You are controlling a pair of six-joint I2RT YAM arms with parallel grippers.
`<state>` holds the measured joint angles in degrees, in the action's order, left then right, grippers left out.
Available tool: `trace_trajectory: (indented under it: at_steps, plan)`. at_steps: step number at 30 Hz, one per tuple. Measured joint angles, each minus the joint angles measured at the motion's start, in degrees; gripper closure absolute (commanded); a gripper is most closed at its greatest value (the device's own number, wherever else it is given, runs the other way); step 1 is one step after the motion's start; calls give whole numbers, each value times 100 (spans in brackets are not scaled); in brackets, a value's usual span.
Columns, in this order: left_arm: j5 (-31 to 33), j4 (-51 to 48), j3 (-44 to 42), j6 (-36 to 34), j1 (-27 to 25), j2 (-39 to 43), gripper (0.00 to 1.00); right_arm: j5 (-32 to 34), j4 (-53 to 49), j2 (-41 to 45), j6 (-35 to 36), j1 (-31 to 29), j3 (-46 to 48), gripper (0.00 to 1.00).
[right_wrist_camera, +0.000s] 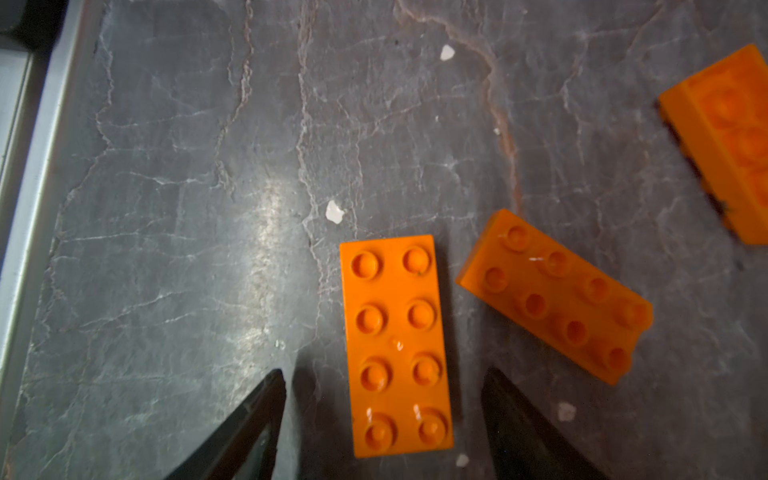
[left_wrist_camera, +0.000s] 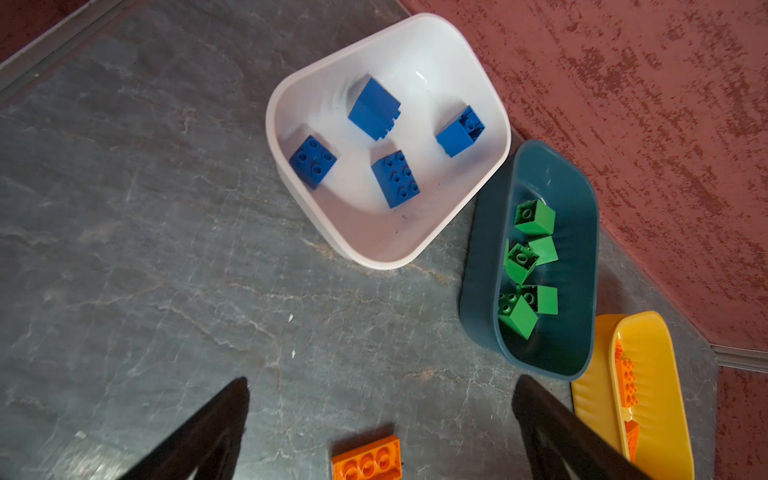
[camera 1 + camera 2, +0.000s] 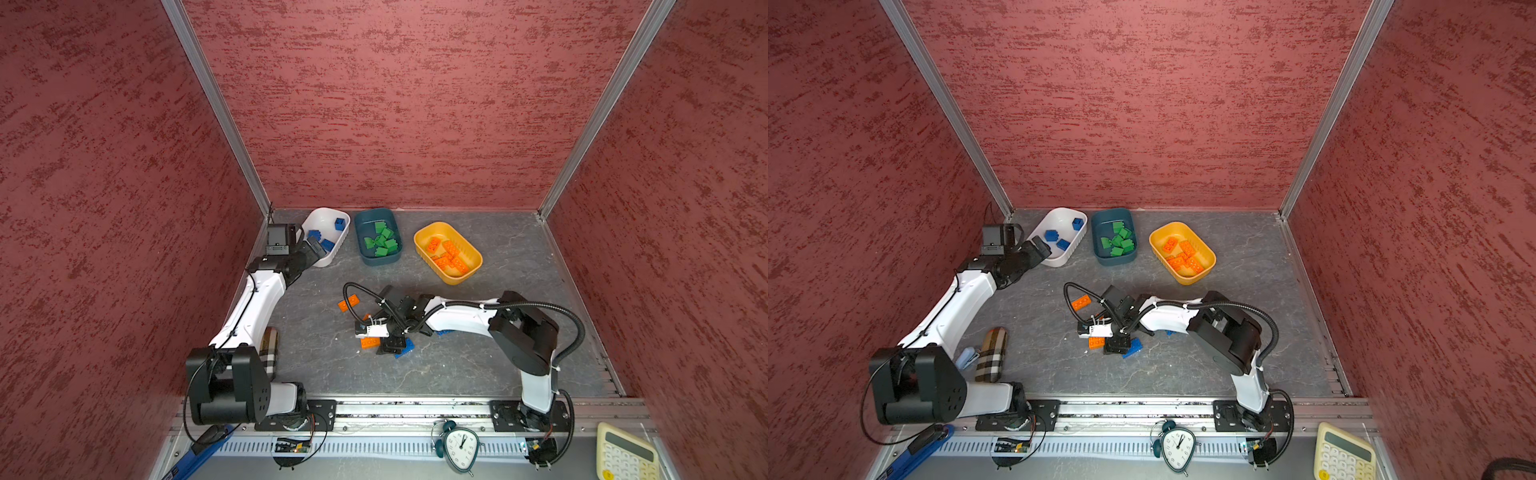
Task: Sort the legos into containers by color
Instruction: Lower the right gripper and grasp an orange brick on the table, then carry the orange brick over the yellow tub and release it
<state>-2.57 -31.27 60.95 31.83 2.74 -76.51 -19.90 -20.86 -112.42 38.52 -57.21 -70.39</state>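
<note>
Orange brick [image 1: 397, 345] lay mid-tabletop between the parted fingers of the right gripper [image 1: 383, 374], touching neither. Left gripper [image 2: 381, 381], fingers wide and empty, hovered by the white tub [image 2: 374, 237] near the far-left corner.

A lab robot cell: a left arm [image 3: 249, 316] and a right arm [image 3: 465, 318] are bolted to an aluminium rail [image 3: 415, 409]. Behind the rail, red textured panels [image 3: 415, 104] in metal framing box in a slate-look table [image 3: 478, 365]. In front of it sit a bare circuit board [image 3: 293, 448], a clock [image 3: 459, 446] and a calculator [image 3: 625, 455].
</note>
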Motion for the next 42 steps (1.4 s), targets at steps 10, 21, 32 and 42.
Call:
trace_trajectory:
  at_steps: [10, 21, 32, 42]
  plan:
    - [0, -87, -184, 116, 24, 190, 1, 164, -308, -315, 131, -39, -468, 51]
    - [129, -177, -127, 184, -144, 168, 1, 540, -181, -199, 247, -48, -326, 71]
    - [363, -256, 286, 192, -684, -293, 1, 1178, 13, 584, 245, 94, 411, 75]
    - [544, -313, 599, 201, -1084, -664, 0, 1200, 1331, 2382, -570, 1217, 1539, 76]
